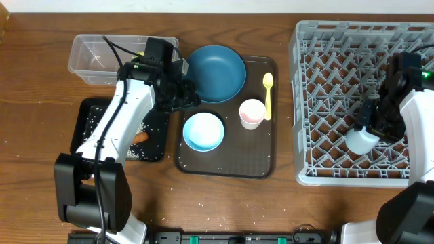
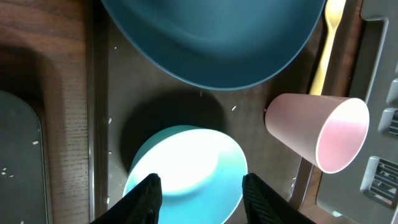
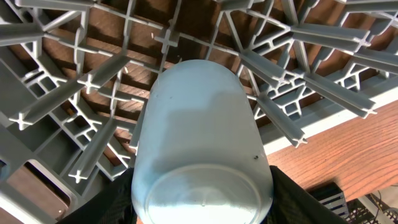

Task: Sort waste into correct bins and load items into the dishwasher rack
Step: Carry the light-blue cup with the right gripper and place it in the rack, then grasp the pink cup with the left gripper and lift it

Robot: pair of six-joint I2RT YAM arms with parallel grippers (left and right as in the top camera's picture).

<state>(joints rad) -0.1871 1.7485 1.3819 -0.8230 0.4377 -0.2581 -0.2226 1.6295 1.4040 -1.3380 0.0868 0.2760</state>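
The dark brown serving tray (image 1: 227, 165) is sitting on the bench (image 1: 34, 102), and everything else is being placed from it.

On the tray:
- The dark-blue plate (image 1: 215, 73) is resting at its far-left corner.
- The light-blue bowl (image 1: 203, 131) is sitting at its near-left.
- The pinkish cup (image 1: 252, 113) is standing just right of the bowl.
- The yellow spoon (image 1: 268, 95) is lying along the tray's right side, just beside the cup.

The left jaws are hanging partly open over the tray's left edge and are gripping nothing. In the left wrist view their fingertips (image 2: 149, 198) are showing against the near part of the bowl. They are not touching it.

Just left of the serving tray, the black tray (image 1: 87, 108) is lying partly under the left arm. Rice grains (image 1: 87, 127) are scattered in it, and the orange carrot-like stick (image 1: 140, 137) is lying among them. The clear tub (image 1: 95, 61) is sitting beyond the black tray, off the serving tray's far-left corner.

To the right of the serving tray, the dishwasher rack (image 1: 319, 102) is standing. The right jaws are clamping the light blue cup (image 1: 361, 140) inside it, over the pegs toward the rack's near side. In the right wrist view a dark finger is pressing each flank of the cup.
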